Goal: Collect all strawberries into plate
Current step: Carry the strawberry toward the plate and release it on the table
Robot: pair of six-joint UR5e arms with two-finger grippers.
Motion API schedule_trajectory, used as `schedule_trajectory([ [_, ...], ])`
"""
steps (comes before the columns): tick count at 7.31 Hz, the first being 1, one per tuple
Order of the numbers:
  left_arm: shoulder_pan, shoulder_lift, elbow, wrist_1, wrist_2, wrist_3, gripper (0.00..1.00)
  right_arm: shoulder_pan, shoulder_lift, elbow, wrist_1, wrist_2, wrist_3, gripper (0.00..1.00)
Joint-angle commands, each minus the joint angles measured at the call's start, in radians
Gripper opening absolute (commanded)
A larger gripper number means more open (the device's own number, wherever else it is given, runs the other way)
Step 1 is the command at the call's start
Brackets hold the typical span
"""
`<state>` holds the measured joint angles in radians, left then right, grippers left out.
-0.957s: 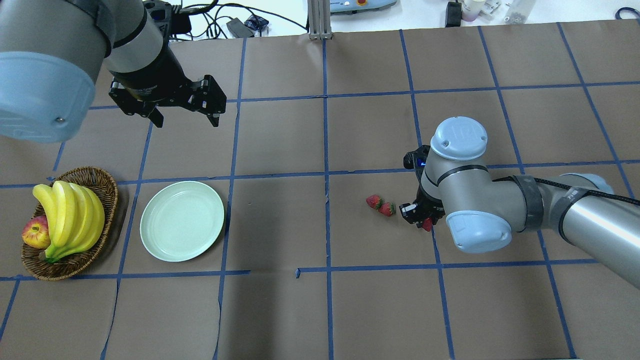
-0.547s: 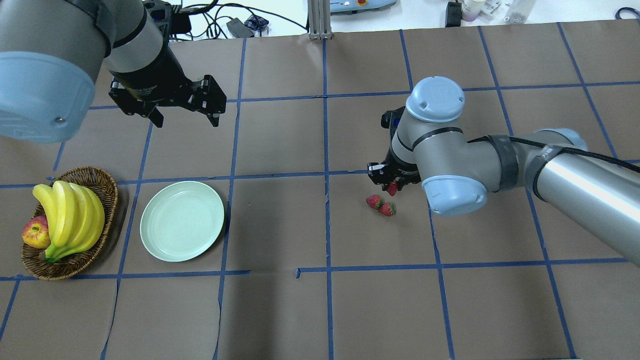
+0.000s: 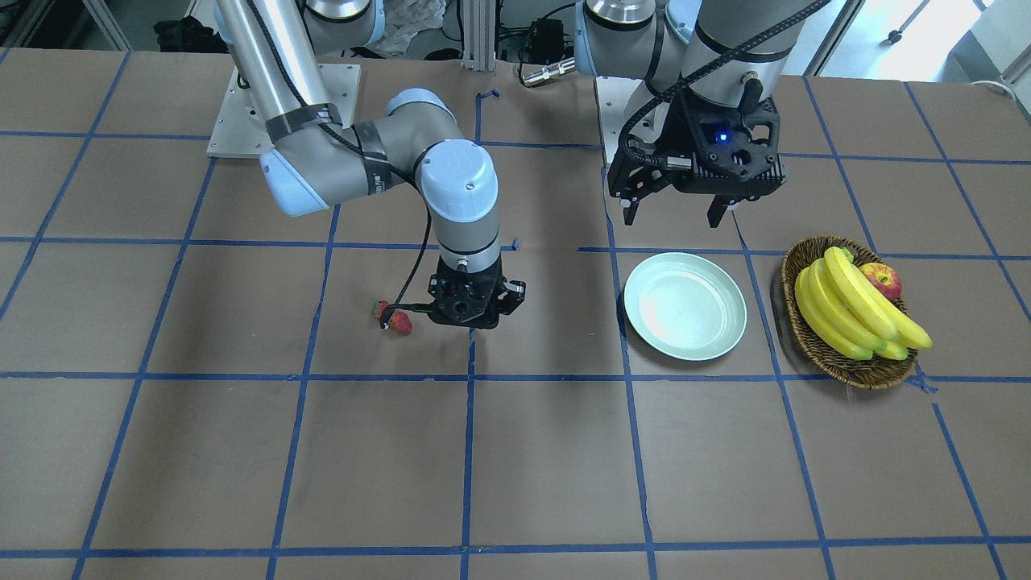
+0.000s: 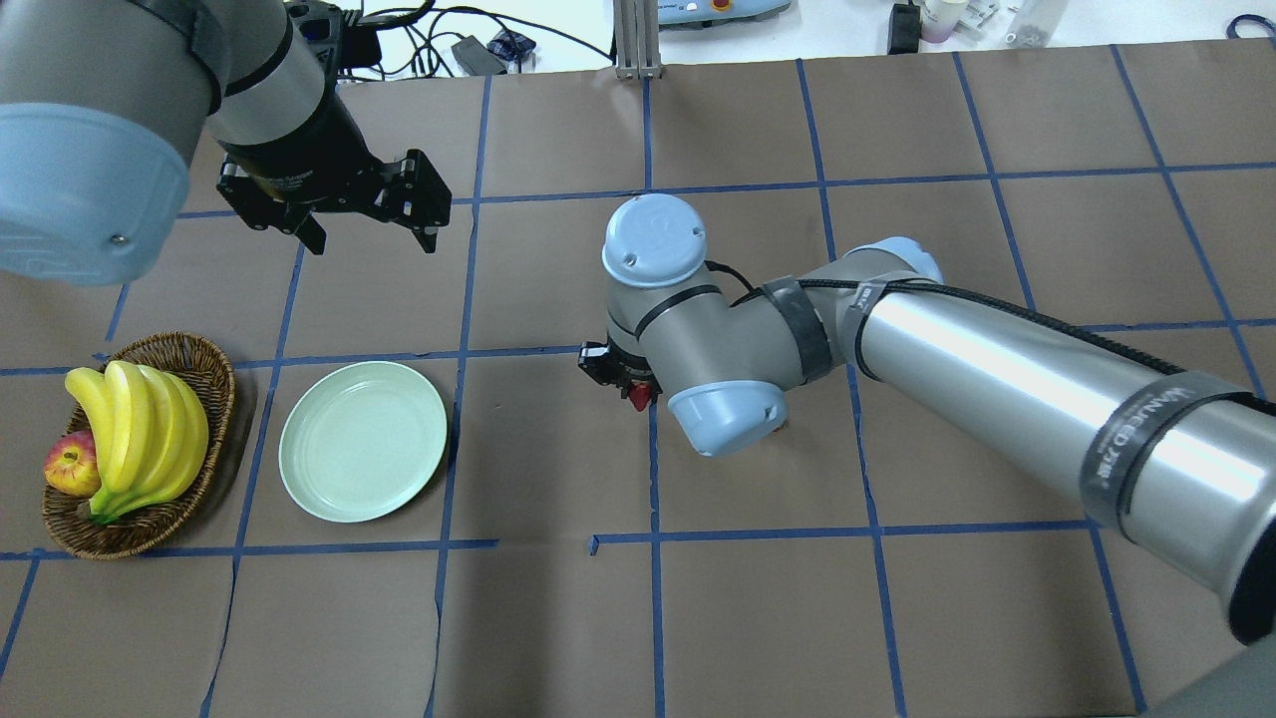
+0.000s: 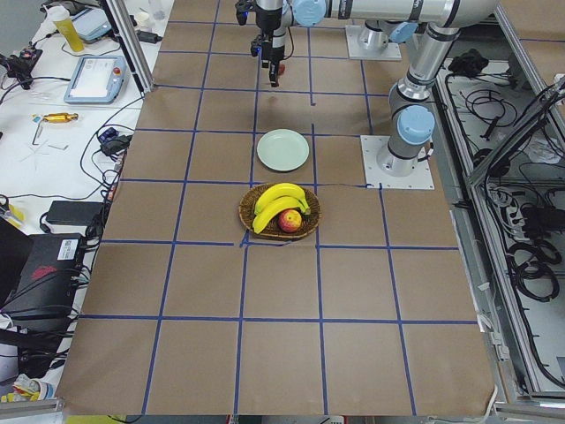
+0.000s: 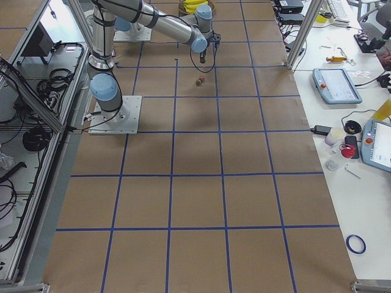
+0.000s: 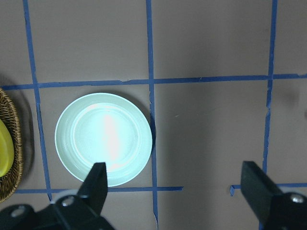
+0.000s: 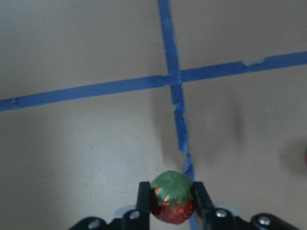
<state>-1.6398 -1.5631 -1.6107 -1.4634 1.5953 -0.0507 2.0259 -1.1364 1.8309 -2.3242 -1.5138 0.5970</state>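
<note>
The right gripper [image 4: 636,391] holds a strawberry [image 8: 171,205] above the table [image 4: 558,618], its fingers [image 8: 144,195] closed narrowly on the berry's sides, with the green cap turned toward the wrist camera. It hangs well apart from the plate [image 4: 299,479], on the plate's side toward the robot's right, near a crossing of blue tape lines [image 8: 171,79]. Two more strawberries [image 3: 393,318] lie side by side on the brown paper, farther from the plate and just beyond the gripper. In the overhead view the right arm [image 4: 997,369] hides them. Just beside the plate, on its opposite side, sits a wicker basket [image 4: 214,369] with bananas [image 4: 140,424] and an apple [image 4: 68,467]. The left gripper [image 7: 175,191] hovers high over the plate, fingers [image 7: 96,182] spread wide and gripping nothing. Between the held berry and the plate runs brown paper, crossed by a tape line just beside the plate's rim.
</note>
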Motion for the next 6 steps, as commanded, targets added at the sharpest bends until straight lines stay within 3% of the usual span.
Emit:
schedule_trajectory([
  [1, 0.000, 0.000, 0.000, 0.000, 0.000, 0.000, 1.00, 0.040, 0.052, -0.006, -0.038, 0.003, 0.037, 0.26],
  [2, 0.000, 0.002, 0.000, 0.000, 0.000, 0.002, 1.00, 0.039, 0.040, 0.001, -0.037, -0.005, 0.024, 0.99],
  [4, 0.000, 0.002, 0.002, 0.000, 0.002, 0.002, 1.00, 0.004, 0.008, -0.007, 0.003, 0.004, -0.046, 1.00],
  [6, 0.000, 0.002, 0.000, 0.000, 0.000, 0.000, 1.00, -0.128, -0.046, 0.016, 0.115, -0.002, -0.150, 1.00],
])
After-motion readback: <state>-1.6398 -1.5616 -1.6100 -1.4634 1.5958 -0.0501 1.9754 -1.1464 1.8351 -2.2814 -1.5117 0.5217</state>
